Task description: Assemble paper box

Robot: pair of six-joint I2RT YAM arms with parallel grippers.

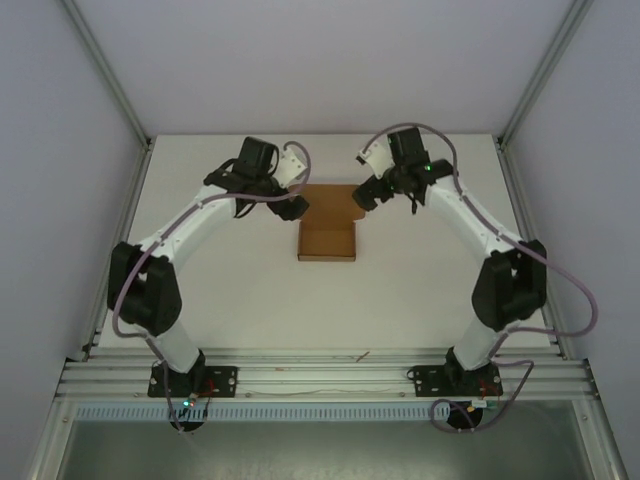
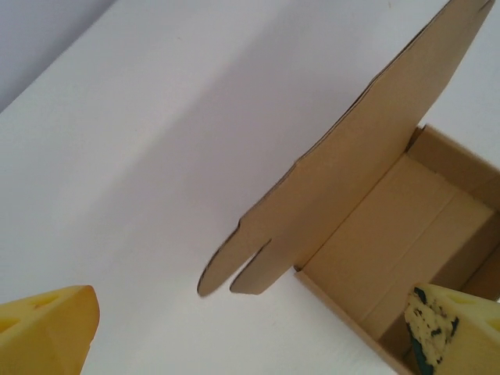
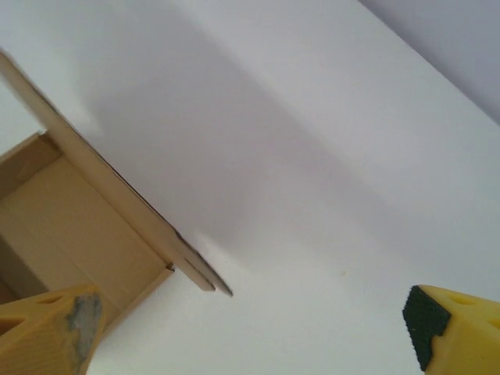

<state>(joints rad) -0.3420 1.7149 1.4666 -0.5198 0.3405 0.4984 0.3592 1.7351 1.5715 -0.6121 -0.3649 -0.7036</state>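
paper box (image 1: 327,243): on table (image 1: 420,290), walls up, lid (image 2: 375,148) standing open, likely waiting to be shut | left jaws, right jaws: spread wide, empty, one each side of lid

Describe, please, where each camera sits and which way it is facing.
Top external: above and behind the arms, looking down at the table and the paper box; both arms show, bases nearest.
Left wrist: on the left arm, looking down into the open box beside its raised lid; the open left gripper frames the bottom corners.
Right wrist: on the right arm, seeing the lid edge-on; the open right gripper frames the bottom corners.
Shared: both wrist views see the box, from opposite sides.
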